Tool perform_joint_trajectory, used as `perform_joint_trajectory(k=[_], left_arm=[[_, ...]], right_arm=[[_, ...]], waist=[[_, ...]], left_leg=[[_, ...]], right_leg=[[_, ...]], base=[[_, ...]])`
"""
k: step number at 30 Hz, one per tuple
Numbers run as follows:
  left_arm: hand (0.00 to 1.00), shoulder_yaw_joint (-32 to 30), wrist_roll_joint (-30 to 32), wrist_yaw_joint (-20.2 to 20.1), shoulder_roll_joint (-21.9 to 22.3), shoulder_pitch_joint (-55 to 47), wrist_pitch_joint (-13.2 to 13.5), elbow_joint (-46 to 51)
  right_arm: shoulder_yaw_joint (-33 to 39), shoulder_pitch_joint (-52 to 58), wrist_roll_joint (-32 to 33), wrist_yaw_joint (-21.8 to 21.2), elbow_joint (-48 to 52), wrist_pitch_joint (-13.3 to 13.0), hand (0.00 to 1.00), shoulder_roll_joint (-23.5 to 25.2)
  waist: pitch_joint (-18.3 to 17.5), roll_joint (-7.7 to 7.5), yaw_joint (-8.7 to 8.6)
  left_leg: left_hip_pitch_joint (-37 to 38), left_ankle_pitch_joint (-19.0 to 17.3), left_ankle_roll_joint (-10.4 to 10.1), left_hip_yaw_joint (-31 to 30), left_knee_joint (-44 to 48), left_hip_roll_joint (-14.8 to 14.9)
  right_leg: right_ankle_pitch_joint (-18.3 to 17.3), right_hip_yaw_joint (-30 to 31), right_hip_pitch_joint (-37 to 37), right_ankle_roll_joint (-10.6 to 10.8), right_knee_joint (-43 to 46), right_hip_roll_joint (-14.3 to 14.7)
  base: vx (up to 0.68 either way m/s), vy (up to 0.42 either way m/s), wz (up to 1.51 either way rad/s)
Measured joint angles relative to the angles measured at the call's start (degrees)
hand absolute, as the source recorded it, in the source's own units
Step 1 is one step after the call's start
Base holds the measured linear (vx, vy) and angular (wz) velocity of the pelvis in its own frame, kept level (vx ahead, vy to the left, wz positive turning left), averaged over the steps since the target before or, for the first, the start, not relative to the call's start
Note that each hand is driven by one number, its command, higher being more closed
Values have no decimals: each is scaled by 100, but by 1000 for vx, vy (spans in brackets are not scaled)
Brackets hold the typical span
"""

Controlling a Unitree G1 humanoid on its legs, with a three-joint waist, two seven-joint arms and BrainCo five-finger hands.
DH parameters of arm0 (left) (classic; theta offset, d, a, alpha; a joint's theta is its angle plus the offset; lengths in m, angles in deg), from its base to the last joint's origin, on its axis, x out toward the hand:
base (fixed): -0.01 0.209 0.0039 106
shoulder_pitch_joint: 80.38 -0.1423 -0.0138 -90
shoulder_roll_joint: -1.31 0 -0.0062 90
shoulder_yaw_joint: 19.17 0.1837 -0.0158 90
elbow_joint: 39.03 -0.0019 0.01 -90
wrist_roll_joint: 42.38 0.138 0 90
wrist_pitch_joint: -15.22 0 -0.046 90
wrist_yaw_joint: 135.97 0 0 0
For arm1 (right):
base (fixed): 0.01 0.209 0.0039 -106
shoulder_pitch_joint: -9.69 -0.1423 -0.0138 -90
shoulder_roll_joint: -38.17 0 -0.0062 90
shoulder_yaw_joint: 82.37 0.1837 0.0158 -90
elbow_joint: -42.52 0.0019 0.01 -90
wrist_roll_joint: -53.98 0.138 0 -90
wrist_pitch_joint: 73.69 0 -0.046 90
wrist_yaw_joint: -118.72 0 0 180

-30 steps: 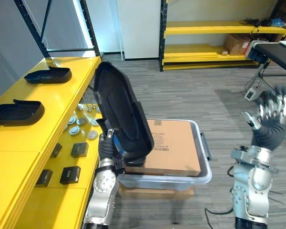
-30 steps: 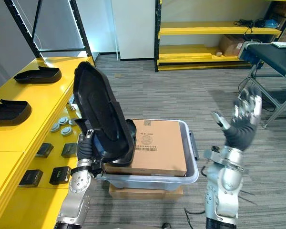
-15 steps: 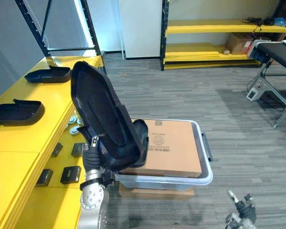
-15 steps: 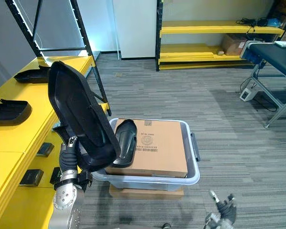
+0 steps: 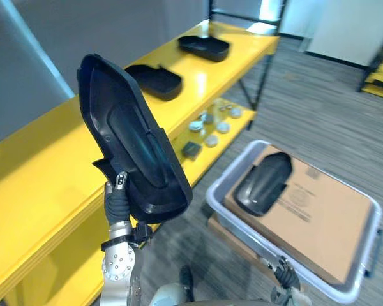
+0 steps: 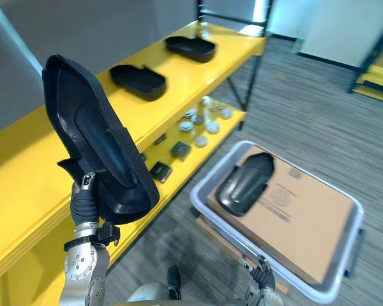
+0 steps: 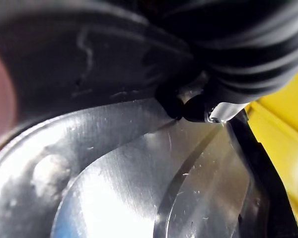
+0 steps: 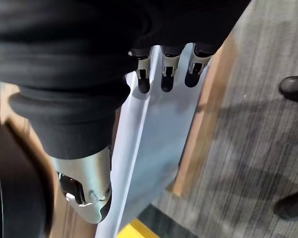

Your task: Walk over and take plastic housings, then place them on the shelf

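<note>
Your left hand (image 5: 118,199) had its fingers clamped on the lower edge of the black housing (image 5: 131,148), holding it upright beside the yellow shelf (image 5: 45,159) — probably to clear its lip before setting down — while your right hand (image 8: 163,67) hung slack-fingered and empty.

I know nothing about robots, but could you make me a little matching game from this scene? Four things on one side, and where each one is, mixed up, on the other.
Things
1. large black housing
2. smaller dark housing
3. cardboard box
4. round white parts

Places
A. inside the grey bin
B. held up by the left hand
C. on the lower level of the yellow shelf
D. lying on top of the cardboard box

Pairs: 1-B, 2-D, 3-A, 4-C
</note>
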Motion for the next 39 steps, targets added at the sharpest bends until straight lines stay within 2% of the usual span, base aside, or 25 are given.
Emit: perform_joint_trajectory(k=[1, 2, 4, 7, 8, 10, 11, 12, 13, 14, 15, 17, 19, 20, 21, 22, 23, 24, 25, 27, 30, 32, 39], left_arm=[[100, 81, -1, 0, -16, 96, 50, -63], [100, 158, -10, -3, -64, 192, 122, -141], [100, 223, -30, -28, -111, 329, 171, -234], [100, 366, -62, -64, -148, 498, 152, -633], [100, 383, -61, -72, -140, 495, 133, -674], [100, 592, -59, -107, -160, 484, 133, -716], [100, 694, -58, -142, -211, 557, 147, -843], [100, 693, -56, -157, -263, 584, 147, -898], [100, 698, -54, -164, -350, 642, 152, -1039], [100, 670, -38, -144, -383, 658, 151, -1168], [100, 662, -39, -125, -385, 654, 153, -1232], [100, 726, 0, -35, -368, 648, 149, -1342], [100, 805, 7, -10, -366, 655, 157, -1341], [100, 881, 79, 54, -368, 652, 158, -1329], [100, 921, 112, 75, -368, 646, 158, -1310], [100, 911, 115, 101, -342, 611, 181, -1277], [100, 928, 123, 109, -204, 527, 171, -1274], [100, 943, 128, 97, -155, 496, 172, -1268], [100, 980, 129, 91, -117, 502, 188, -1266], [100, 1040, 125, 70, -7, 511, 189, -1266], [100, 1066, 129, -13, 17, 510, 189, -1266], [100, 1057, 134, -46, 18, 510, 189, -1266], [100, 878, 582, -29, -40, 480, 81, -1304]], right_arm=[[-58, -34, -46, 9, -43, 0, 0, -30], [-114, -120, -105, 14, -198, 2, 0, -37], [-122, -266, -177, 14, -333, 21, 0, 5], [-114, -378, -298, 2, -621, 155, 0, 80], [-118, -409, -400, 3, -626, 238, 0, 76], [-114, -361, -439, -3, -635, 258, 0, 67], [-129, -340, -439, -29, -651, 260, 0, 85], [-147, -338, -440, -33, -655, 260, 0, 89], [-166, -335, -439, -24, -659, 262, 0, 83], [-167, -327, -438, -18, -659, 260, 0, 69], [-169, -319, -437, -18, -656, 257, 0, 50], [-199, -218, -406, -12, -556, 247, 0, 20], [-223, -104, -384, -15, -372, 237, 0, 32], [-268, 11, -388, -13, -258, 232, 0, 63], [-304, 99, -386, -14, -228, 231, 0, 103], [-385, 196, -369, -32, -222, 237, 0, 177], [-377, 219, -364, -30, -173, 234, 0, 124], [-380, 229, -363, -27, -160, 233, 0, 90], [-390, 226, -365, -30, -147, 231, 0, 51], [-385, 236, -366, -37, -144, 235, 0, -5], [-363, 256, -380, -47, -134, 234, 0, 50], [-363, 261, -386, -52, -115, 233, 0, 72], [-409, 370, -443, -110, -125, 232, 0, 212]], waist=[[18, -29, 3], [8, -66, 6], [0, -134, -3], [2, -189, -15], [5, -182, -23], [13, -141, -60], [22, -107, -154], [26, -101, -177], [28, -107, -197], [28, -110, -256], [27, -108, -308], [25, -114, -371], [3, -152, -384], [-65, -263, -386], [-107, -392, -377], [-137, -576, -255], [-185, -392, -251], [-211, -353, -241], [-299, -210, -224], [-345, -122, -212], [-371, -122, -212], [-400, -160, -200], [-479, -296, -180]], left_leg=[[73, -72, 89, 545, 75, 75], [81, -138, 105, 825, 80, 38], [-8, -90, 94, 630, 6, -187], [44, -108, 220, 367, -62, -541], [104, -169, 268, 241, -59, -636], [319, -244, 279, 12, -153, -691], [469, -317, 277, -271, -208, -653], [550, -328, 281, -376, -257, -645], [704, -351, 258, -516, -366, -657], [851, -364, 201, -680, -407, -675], [908, -381, 179, -772, -401, -683], [1099, -454, 82, -1131, -270, -714], [1115, -555, -62, -1456, -91, -714], [1060, -705, -173, -1559, 78, -738], [1072, -811, -204, -1629, 138, -793], [1070, -1048, -319, -1763, 413, -833], [963, -1298, -466, -1789, 781, -502], [900, -1339, -513, -1740, 888, -342], [821, -1338, -560, -1692, 942, -131], [978, -1119, -756, -1571, 650, 32], [1279, -867, -813, -1541, 219, 92], [1275, -837, -803, -1548, 158, 89], [1293, -566, -722, -1542, -190, -2]], right_leg=[[4, -232, 129, 6, 65, -125], [14, -446, 225, 21, 62, -239], [88, -641, 240, 133, -14, -352], [238, -741, 461, 158, -48, -552], [286, -720, 476, 58, 301, -731], [259, 72, 170, -515, 1283, -990], [-265, 1266, -173, -508, 1690, -687], [-499, 1805, -346, -460, 1788, -457], [-811, 2651, -712, -416, 1867, -79], [-972, 3186, -1018, -372, 1828, 204], [-1004, 3410, -1176, -343, 1803, 347], [-1037, 4233, -1699, -217, 1630, 802], [-991, 4790, -1933, -146, 1426, 1035], [-756, 4927, -1944, -86, 1145, 1013], [-524, 4917, -1940, -99, 1040, 938], [-133, 4833, -1879, -95, 1025, 799], [-219, 4494, -1703, -209, 994, 938], [-230, 4366, -1655, -243, 929, 1003], [-236, 4178, -1606, -323, 820, 1101], [-211, 3941, -1465, -401, 688, 1157], [-167, 3776, -1170, -470, 431, 1226], [-146, 3759, -1152, -502, 337, 1233], [380, 3766, -872, -428, -494, 1250]], base=[[121, 109, 120], [122, 109, 104], [112, 97, 61], [163, 136, 66], [140, 131, 52], [154, 128, 58], [128, 68, 67], [151, 50, 79], [154, 32, 69], [161, 31, 68], [232, 15, 84], [262, -36, 92], [186, -116, 117], [150, -157, 139], [195, -221, 119], [266, -270, 87], [271, -288, 74], [232, -265, 66], [213, -239, 54], [227, -229, 48], [97, -108, 20], [16, -26, 4], [-56, 29, 0]])
